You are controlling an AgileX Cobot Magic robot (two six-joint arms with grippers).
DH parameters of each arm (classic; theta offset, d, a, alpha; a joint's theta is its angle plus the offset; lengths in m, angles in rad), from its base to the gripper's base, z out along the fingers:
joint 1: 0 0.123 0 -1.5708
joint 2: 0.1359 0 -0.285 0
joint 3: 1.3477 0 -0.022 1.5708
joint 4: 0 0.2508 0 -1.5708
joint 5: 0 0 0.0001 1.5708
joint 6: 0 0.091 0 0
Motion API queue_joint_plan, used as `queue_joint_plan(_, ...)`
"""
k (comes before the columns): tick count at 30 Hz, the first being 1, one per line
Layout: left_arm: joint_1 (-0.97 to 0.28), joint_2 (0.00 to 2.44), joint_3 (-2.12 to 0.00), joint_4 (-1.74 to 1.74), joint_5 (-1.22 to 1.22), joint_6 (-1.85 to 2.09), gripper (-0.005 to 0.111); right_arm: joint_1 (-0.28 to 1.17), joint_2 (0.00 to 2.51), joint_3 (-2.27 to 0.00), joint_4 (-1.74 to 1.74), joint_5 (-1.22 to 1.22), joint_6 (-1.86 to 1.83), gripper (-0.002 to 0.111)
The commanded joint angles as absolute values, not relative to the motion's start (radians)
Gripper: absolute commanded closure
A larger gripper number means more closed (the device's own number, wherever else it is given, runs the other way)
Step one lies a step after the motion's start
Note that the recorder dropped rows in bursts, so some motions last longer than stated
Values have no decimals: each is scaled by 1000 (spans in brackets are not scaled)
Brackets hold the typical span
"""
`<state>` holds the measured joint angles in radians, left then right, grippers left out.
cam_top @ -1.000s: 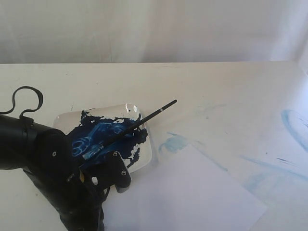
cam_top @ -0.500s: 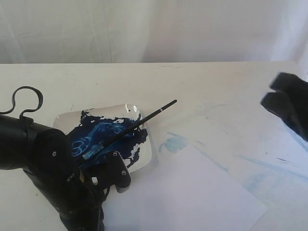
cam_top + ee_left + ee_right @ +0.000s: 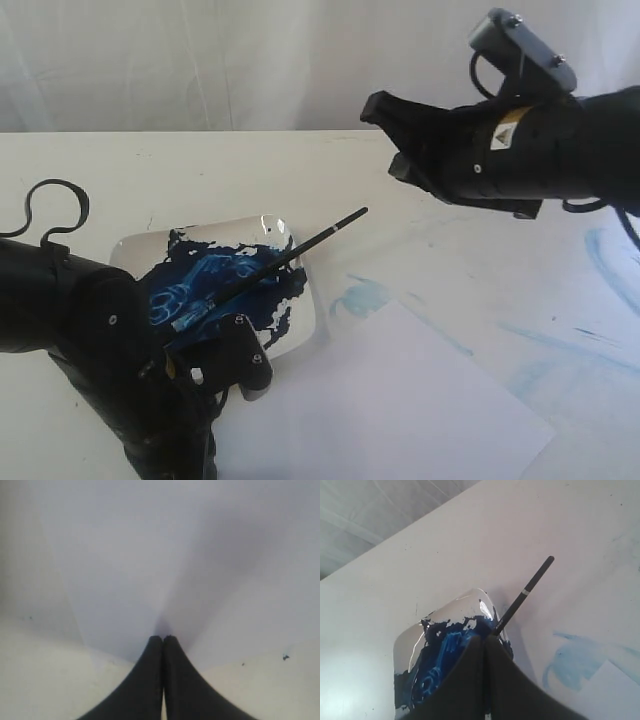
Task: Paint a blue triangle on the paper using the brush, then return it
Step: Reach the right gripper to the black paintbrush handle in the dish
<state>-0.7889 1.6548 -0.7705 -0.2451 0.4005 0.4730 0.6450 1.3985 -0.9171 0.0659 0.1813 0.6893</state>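
The brush (image 3: pixel 285 258) lies across a square white dish (image 3: pixel 135 250) smeared with dark blue paint, its black handle end sticking out over the rim toward the table's middle. In the right wrist view the brush (image 3: pixel 525 592) rises from the dish (image 3: pixel 407 642) just beyond my shut, empty right gripper (image 3: pixel 485 638). That right gripper (image 3: pixel 382 125) hangs in the air up and to the right of the handle end. My left gripper (image 3: pixel 252 385) rests shut at the paper's (image 3: pixel 400 400) near-left corner, with its tips (image 3: pixel 163 638) over the white paper (image 3: pixel 150 555). The paper is blank; a blue triangle is out of view.
Pale blue smears mark the cream tabletop beside the paper (image 3: pixel 360 297) and at the far right (image 3: pixel 610 260). A black cable (image 3: pixel 55 205) loops up from the left arm. A white curtain closes off the back.
The right arm has come in from the right and swung up and left, toward the brush's handle end. The left arm, brush and dish have not moved.
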Motion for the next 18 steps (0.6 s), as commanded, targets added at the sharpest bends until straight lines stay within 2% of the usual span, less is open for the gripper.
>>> queue_joint_plan(1, -790, 1665, -768, -258, 410, 473, 107, 622, 1504, -1037, 119, 267, 670, 108)
queue_joint_plan(6, -790, 1665, -768, -258, 408, 473, 107, 582, 1657, -1182, 430, 402, 420, 108)
queue_joint_plan(12, -790, 1665, -768, -258, 378, 473, 107, 518, 1859, -1282, 1165, 508, -71, 108)
queue_joint_plan(18, -790, 1665, -768, -258, 335, 473, 107, 518, 1966, -1284, 1204, 461, -89, 108)
